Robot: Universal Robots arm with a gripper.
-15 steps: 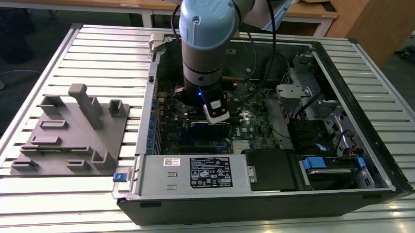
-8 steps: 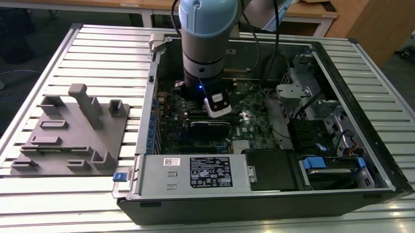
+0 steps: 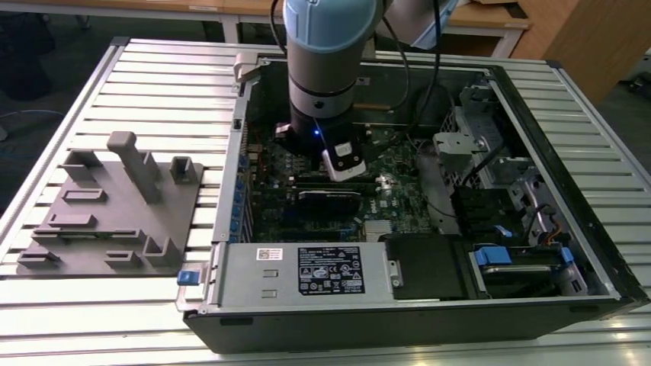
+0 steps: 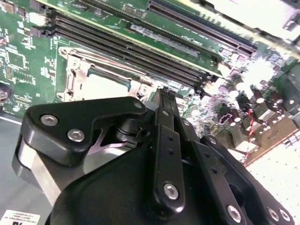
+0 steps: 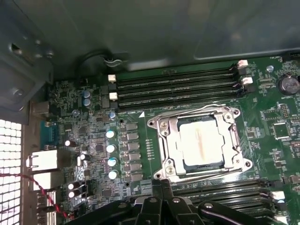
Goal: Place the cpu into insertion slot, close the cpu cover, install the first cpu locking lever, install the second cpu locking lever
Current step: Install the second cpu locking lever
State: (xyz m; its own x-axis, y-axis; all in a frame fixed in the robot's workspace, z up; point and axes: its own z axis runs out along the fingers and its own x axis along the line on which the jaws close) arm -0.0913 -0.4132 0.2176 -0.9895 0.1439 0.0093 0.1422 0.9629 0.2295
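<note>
arm (image 3: 323, 69) upright, gripper (image 5: 161, 183) pointing down, fingers together

One arm (image 3: 325, 69), one computer case (image 3: 569, 99), one grey fixture block (image 3: 112, 213) at left of the exterior view, one cpu (image 5: 203, 143), one cover (image 5: 165, 136), one slatted table (image 3: 163, 84)

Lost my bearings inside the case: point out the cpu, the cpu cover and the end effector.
cpu (image 5: 202, 143), first wrist view, middle of its pale metal top.
cpu cover (image 5: 165, 136), first wrist view, silvery frame beside the chip.
end effector (image 5: 161, 187), first wrist view, tips of its black fingers.
</note>
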